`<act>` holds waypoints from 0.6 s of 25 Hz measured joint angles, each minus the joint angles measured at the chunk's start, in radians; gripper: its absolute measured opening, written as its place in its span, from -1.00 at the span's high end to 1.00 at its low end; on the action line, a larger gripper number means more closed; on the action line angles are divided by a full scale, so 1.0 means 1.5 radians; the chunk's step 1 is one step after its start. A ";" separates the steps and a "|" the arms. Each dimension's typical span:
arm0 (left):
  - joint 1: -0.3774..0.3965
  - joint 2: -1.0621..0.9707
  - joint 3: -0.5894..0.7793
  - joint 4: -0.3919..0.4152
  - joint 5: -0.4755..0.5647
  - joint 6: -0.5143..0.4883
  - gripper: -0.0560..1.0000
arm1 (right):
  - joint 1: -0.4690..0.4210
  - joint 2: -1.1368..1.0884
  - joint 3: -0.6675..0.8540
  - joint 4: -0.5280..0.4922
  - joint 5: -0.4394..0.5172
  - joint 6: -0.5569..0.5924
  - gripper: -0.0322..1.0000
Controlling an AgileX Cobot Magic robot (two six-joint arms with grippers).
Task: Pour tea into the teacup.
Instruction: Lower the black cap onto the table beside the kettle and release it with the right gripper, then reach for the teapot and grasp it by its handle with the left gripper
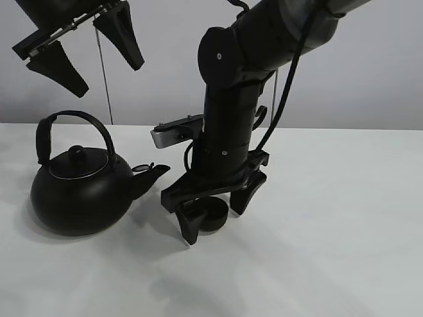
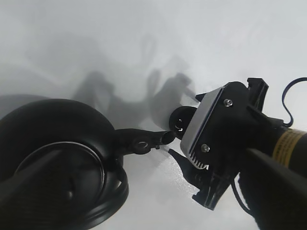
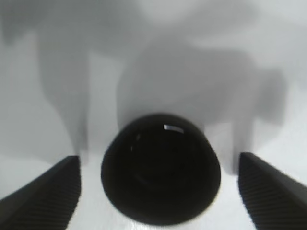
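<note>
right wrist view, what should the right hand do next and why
Probably close the right hand on the tiny matte-black round teacup: its open fingers stand either side of the cup, with bare white table showing in both gaps, so it seems centred but not yet gripped.

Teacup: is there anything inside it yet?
The teacup shows only a dark interior with one small glint; no object visible. Black on black hides whether any tea is there.

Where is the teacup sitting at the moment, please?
In the exterior high view the teacup sits on the white table near the middle, between the open fingers of the right tool and just right of the spout of the kettle.
</note>
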 joint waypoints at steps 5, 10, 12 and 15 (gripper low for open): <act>0.000 0.000 0.000 0.000 0.000 0.000 -0.42 | -0.005 -0.010 -0.057 -0.044 0.123 0.006 -0.39; 0.000 0.000 0.000 0.000 0.000 0.000 -0.42 | -0.090 -0.086 -0.070 -0.081 0.175 0.008 -0.36; 0.000 0.000 0.000 -0.001 0.000 0.000 -0.42 | -0.153 -0.115 -0.070 -0.083 0.195 0.008 -0.36; 0.000 0.000 0.000 -0.001 0.000 0.000 -0.42 | -0.272 -0.151 -0.070 -0.090 0.214 0.008 -0.36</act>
